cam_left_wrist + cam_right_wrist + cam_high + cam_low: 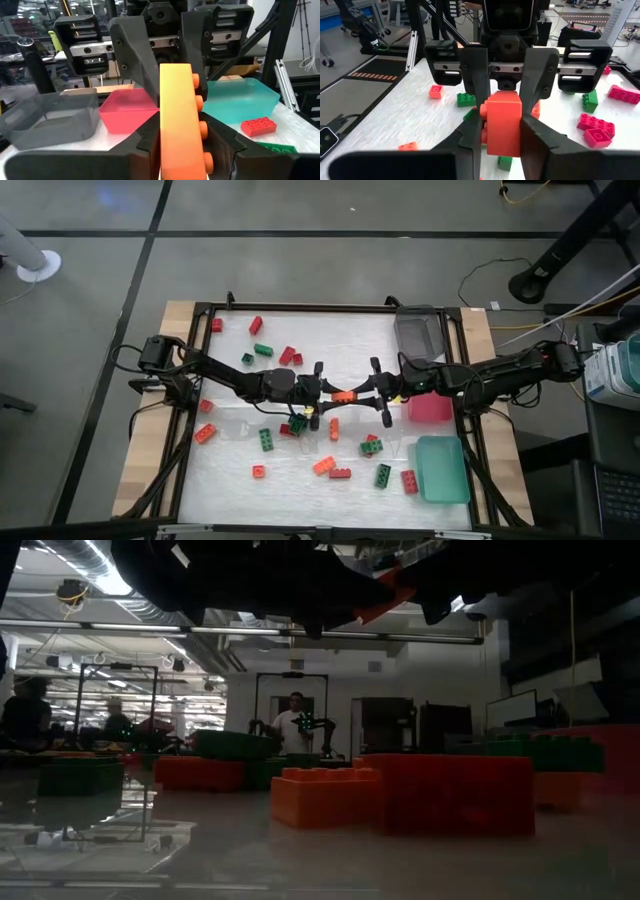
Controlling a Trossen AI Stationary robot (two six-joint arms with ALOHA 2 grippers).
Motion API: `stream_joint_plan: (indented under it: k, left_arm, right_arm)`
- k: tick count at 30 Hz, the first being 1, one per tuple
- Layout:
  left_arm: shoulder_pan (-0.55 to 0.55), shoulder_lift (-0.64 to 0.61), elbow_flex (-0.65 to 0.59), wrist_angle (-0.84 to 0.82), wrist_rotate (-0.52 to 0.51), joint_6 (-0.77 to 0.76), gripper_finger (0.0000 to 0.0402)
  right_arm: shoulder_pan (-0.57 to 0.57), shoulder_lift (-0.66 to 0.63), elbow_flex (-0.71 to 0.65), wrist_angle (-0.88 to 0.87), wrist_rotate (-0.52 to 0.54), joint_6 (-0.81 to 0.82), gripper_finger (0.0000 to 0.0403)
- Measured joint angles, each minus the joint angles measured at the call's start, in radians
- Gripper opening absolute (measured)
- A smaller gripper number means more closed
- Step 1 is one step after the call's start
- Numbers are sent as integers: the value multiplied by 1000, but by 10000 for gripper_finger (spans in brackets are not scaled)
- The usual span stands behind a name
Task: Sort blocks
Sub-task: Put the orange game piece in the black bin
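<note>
1. My left pincer hangs above the middle of the table, its tip pointing at my right pincer. An orange block sits at that tip, clear of the surface. Whether this pincer is gripping or letting go I cannot tell.

2. The orange block bridges the gap between my two pincers. One end is at the left tip and the other is in the right one.

3. My right pincer faces the left one and is clamped tight on the orange block. I judge the step in hand to be a mid-air handover.

4. Beyond my right pincer, on its outer side, stand the grey tray, the pink tray and the teal tray. No block shows in any of them.

5. Progress: I judge the sort to be barely begun. The loose blocks, red, orange and dark green, lie scattered on the table below and around both pincers.

6. Remaining: carry the orange block to a tray, then pick up and place every loose block. Which colour belongs in which tray cannot be read here.
</note>
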Motion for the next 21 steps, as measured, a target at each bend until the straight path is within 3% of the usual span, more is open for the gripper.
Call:
stream_joint_plan:
  k: [9, 18, 21]
  left_arm:
    - [31, 0, 0, -9, -15, -112, 180]
    - [126, -41, 3, -196, -40, -133, 213]
    - [151, -51, -1, -304, -9, -158, 213]
  right_arm:
    - [-62, 0, 32, -101, 11, -2, 97]
    - [-249, 0, 227, -542, -8, -98, 99]
    - [-329, 0, 309, -754, 100, -130, 99]
